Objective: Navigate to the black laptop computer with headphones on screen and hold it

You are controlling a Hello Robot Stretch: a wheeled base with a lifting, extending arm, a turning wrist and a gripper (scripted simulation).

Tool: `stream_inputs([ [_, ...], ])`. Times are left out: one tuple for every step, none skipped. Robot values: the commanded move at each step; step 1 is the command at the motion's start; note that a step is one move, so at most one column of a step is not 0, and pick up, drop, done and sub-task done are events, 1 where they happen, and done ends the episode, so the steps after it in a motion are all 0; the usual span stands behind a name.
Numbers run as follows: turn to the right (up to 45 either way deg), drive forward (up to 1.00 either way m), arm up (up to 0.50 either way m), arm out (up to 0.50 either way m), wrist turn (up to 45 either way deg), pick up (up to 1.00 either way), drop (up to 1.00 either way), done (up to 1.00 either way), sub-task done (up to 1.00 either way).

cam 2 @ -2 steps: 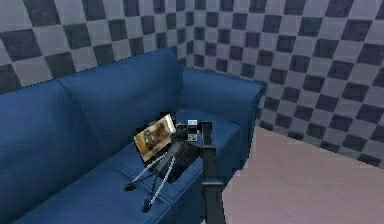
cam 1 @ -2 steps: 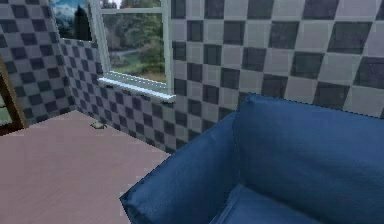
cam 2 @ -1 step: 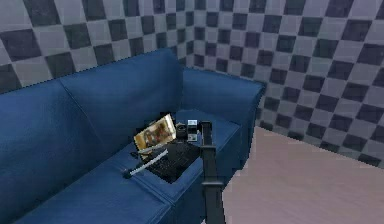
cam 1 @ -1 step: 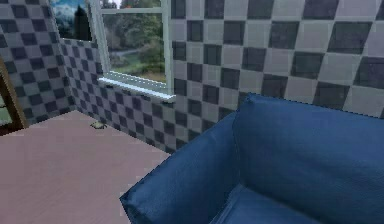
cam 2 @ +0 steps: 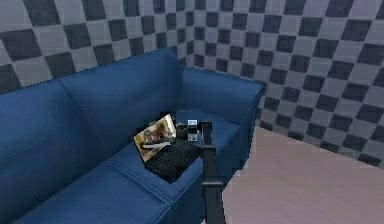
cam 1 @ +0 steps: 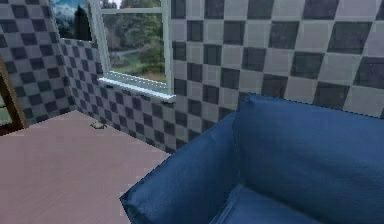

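A black laptop (cam 2: 166, 148) lies open on the seat of a blue sofa (cam 2: 80, 110), its screen showing a yellowish picture. The dark arm bar (cam 2: 211, 185) rises from the arm side view's bottom edge to two white marker squares (cam 2: 198, 127) by the laptop's right side. The gripper (cam 2: 183, 138) sits at the laptop's back corner, against the sofa seat. I cannot tell whether it touches the laptop or holds anything.
The sofa's end and armrest (cam 1: 270, 165) take up the forward view's lower right. A checkered wall with a window (cam 1: 135, 45) stands ahead. Pinkish floor (cam 1: 60, 170) spreads to the left, with a small object (cam 1: 97, 126) at the wall's foot and a wooden frame (cam 1: 8, 95) at the left edge.
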Motion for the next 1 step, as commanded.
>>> stream_inputs([
  [0.0, 0.00, 0.00, 0.00, 21.0, 0.00, 0.00, 0.00, 0.00],
])
